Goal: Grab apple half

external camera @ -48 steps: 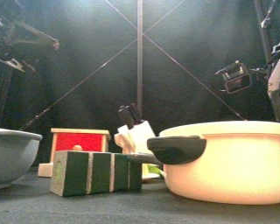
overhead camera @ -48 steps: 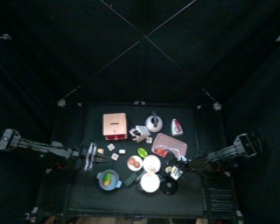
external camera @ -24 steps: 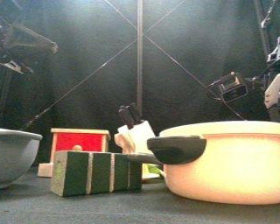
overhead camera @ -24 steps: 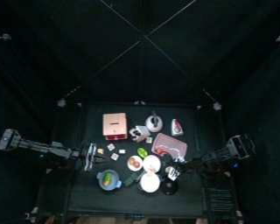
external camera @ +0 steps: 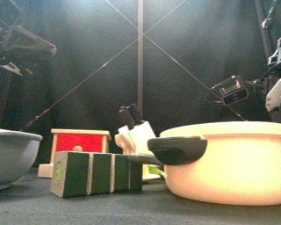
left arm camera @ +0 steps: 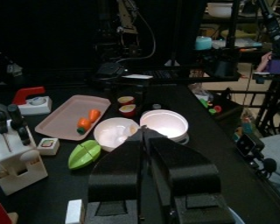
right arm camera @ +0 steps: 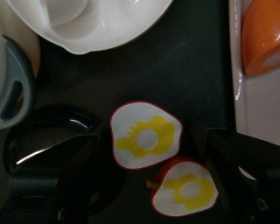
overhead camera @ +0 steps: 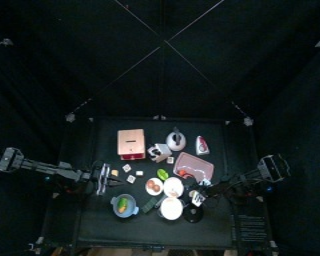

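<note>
The right gripper stood with its two black jaws spread wide and an apple half between them. It hung directly over two red-skinned apple halves lying cut face up on the black table. The nearer apple half, with its pale flesh and yellow core, sat in the gap between the jaws but was not touched by either. The second apple half lay just beside it, the two nearly touching. Near them were a round black glossy dish, the rim of a white bowl, the grey-blue handle of a pot and an orange piece on a pale pink tray.

In the top view the right arm reached in from the right side, its gripper over the cluster of small things at the table's right front.

The left gripper had its jaws partly apart and held nothing; it hovered above the table on the left side, looking across at a green leaf-shaped piece, two white bowls, a knife block and the tray with a carrot.

In the front view a cream pot, a green box and a grey bowl stood large in the foreground.
</note>
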